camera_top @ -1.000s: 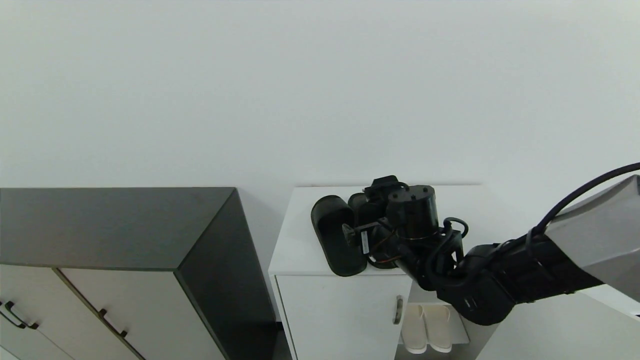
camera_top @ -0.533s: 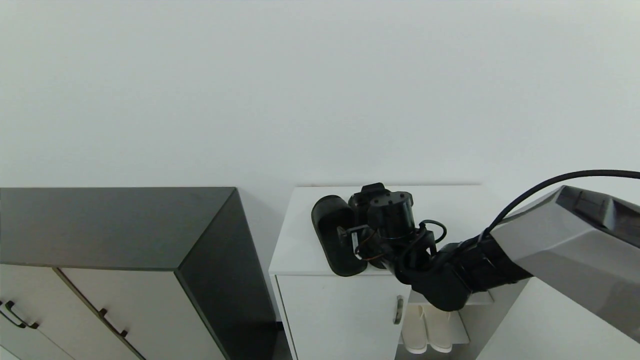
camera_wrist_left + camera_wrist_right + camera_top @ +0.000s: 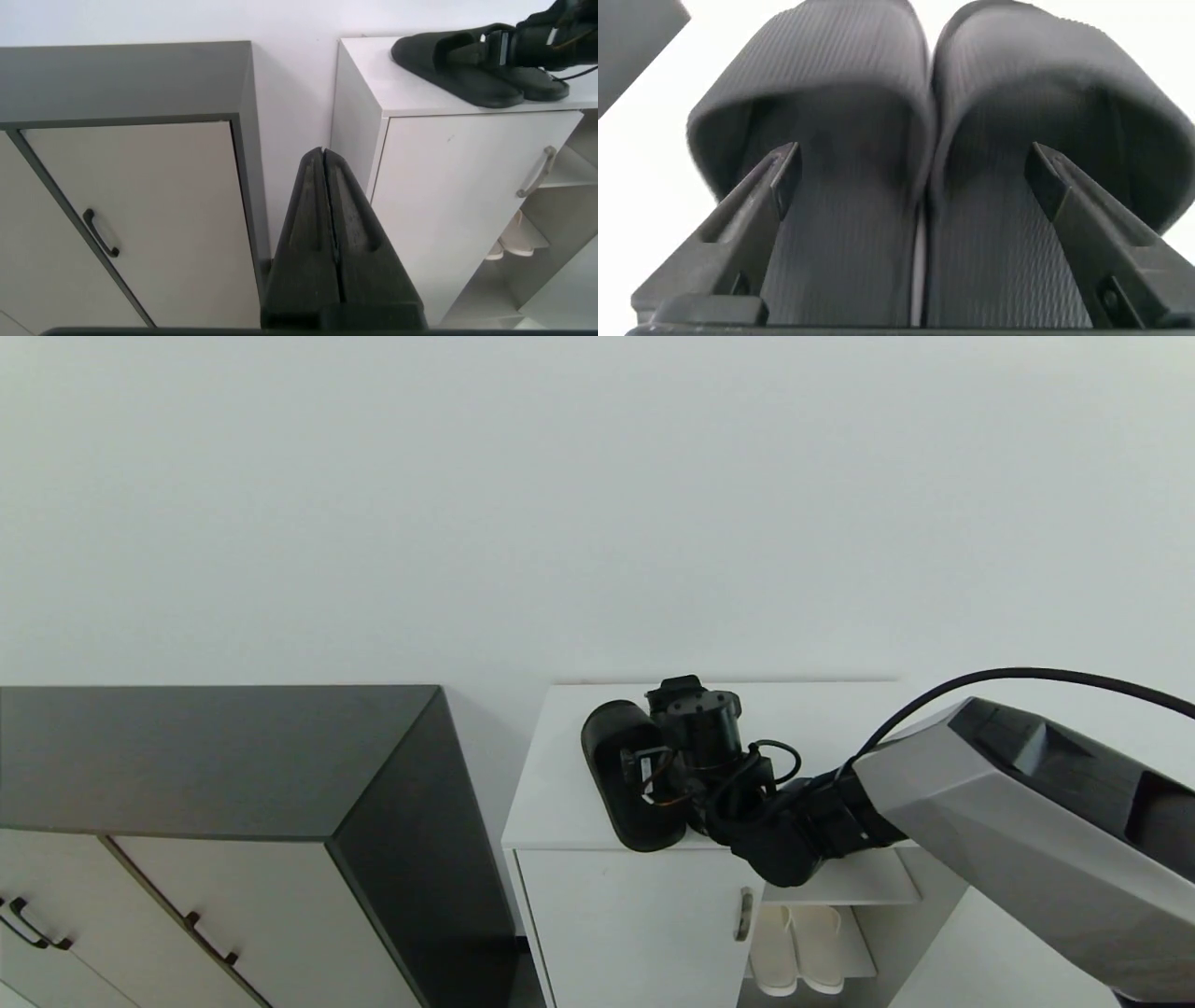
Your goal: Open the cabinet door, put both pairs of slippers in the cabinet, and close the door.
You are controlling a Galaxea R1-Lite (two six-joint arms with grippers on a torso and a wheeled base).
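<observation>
A pair of black slippers (image 3: 630, 798) lies side by side on top of the white cabinet (image 3: 560, 793). My right gripper (image 3: 915, 187) is open over the pair. One finger (image 3: 752, 224) reaches into one slipper's mouth, and the other finger (image 3: 1083, 224) reaches into the second slipper's mouth. A pair of white slippers (image 3: 795, 947) rests on a low shelf inside the cabinet's open right half. The cabinet's left door (image 3: 635, 933), with a metal handle (image 3: 744, 915), is closed. My left gripper (image 3: 325, 168) is shut and empty, low in front of the gap between the two cabinets.
A cabinet with a dark grey top (image 3: 215, 756) and pale doors stands just left of the white one, with a narrow gap between them. A plain white wall (image 3: 597, 523) runs behind both. An open white door panel (image 3: 990, 961) is at the lower right.
My right arm has swung left and farther in over the cabinet top, bringing its gripper down onto the black slippers. The slippers and the left arm have not moved.
</observation>
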